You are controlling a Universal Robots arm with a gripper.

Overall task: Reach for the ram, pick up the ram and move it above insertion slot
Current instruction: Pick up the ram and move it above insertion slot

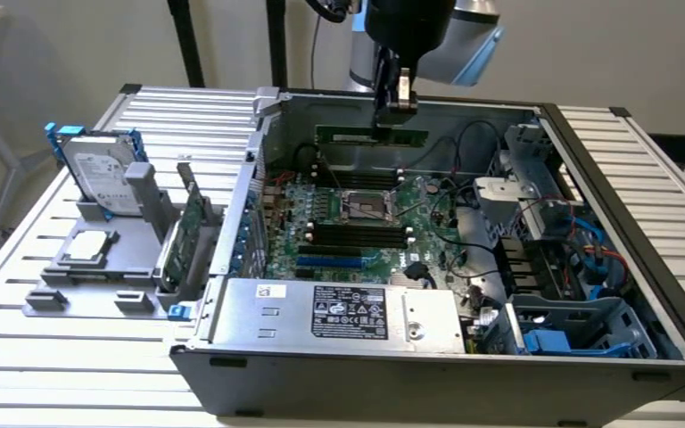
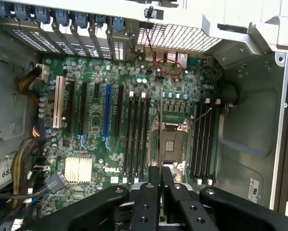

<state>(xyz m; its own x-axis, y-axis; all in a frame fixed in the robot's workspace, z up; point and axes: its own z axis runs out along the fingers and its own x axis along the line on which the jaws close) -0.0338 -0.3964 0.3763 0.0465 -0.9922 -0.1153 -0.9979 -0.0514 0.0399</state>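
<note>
The gripper (image 1: 399,114) is pinched on the ram (image 1: 373,135), holding it in the air above the motherboard (image 1: 355,223) inside the open computer case (image 1: 628,223). Thin, light and stiff (probably fragile), it is held by its top edge; its long axis runs level, across the exterior view

ram (image 1: 371,135) pinched in gripper (image 1: 391,114), level above motherboard (image 1: 355,223) inside open computer case (image 1: 438,374)
</note>
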